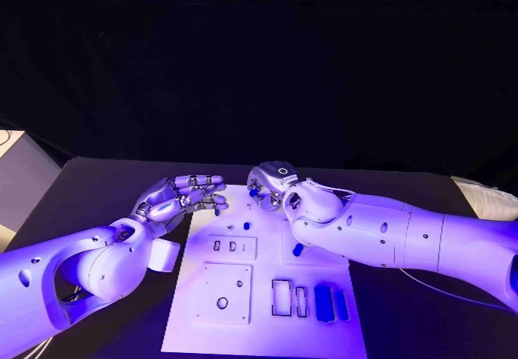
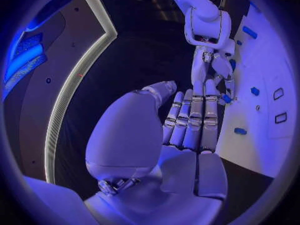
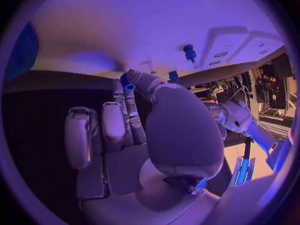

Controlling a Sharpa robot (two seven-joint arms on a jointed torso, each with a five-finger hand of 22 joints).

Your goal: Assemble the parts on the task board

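Note:
The white task board [image 1: 264,329] lies in the middle of the black table. My right hand [image 1: 275,185] is down at the board's far edge and pinches a small blue part [image 3: 128,83] between thumb and fingers; the same part [image 1: 253,192] shows at its fingertips in the head view. My left hand [image 1: 181,196] hangs just left of it, above the board's far left corner, fingers apart and holding nothing. Blue parts stand on the board: a small peg [image 1: 246,224], a tilted piece [image 1: 298,249] and two long bars [image 1: 331,303] near the front right.
The board carries raised white plates with slots and holes [image 1: 232,245] [image 1: 224,293] and two empty rectangular slots [image 1: 290,298]. Black table [image 1: 97,187] stretches around the board on all sides. My right forearm [image 1: 410,235] crosses above the board's right side.

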